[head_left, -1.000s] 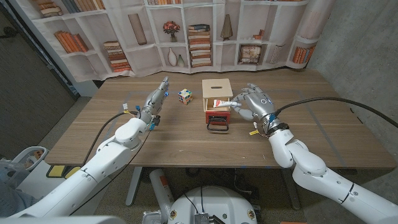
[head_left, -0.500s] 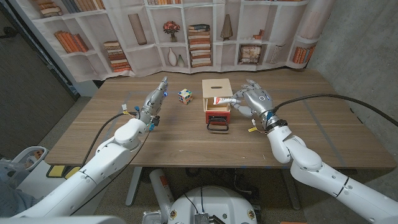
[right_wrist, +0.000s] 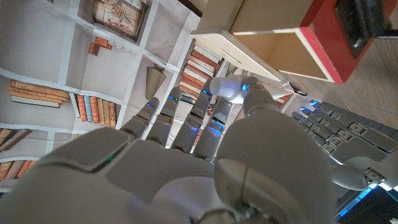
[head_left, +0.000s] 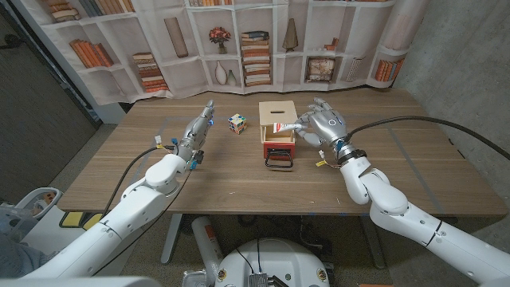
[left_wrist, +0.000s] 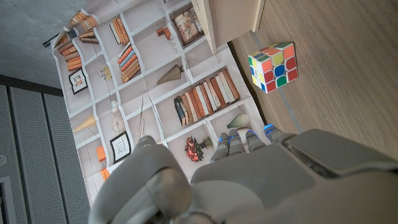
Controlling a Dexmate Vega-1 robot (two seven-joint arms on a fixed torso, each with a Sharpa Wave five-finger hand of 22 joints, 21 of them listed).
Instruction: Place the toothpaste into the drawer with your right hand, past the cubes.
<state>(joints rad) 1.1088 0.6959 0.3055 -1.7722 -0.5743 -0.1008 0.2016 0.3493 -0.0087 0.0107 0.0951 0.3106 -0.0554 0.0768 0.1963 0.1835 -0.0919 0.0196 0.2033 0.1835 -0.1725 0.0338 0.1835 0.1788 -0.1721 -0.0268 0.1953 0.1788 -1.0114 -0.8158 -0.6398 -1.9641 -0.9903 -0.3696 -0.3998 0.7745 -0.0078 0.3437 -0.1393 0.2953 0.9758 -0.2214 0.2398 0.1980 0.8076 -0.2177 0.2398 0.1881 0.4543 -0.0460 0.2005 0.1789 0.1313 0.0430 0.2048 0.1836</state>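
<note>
Bookshelf backdrop behind the table, the right hand is pinching the toothpaste in its fingers just above the open drawer, seemingly needing to lower it next.

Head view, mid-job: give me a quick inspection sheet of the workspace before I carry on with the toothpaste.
Surface: wooden table, bare wood in front.
Job's things: toothpaste held over the open drawer of a small wooden box; not yet released.
Clutter: one colour cube left of the box.
Hands: right hand pinches the toothpaste; left hand holds nothing, fingers straight.
Cables: black cables along both arms.
Surroundings: printed bookshelf backdrop behind the table.
</note>
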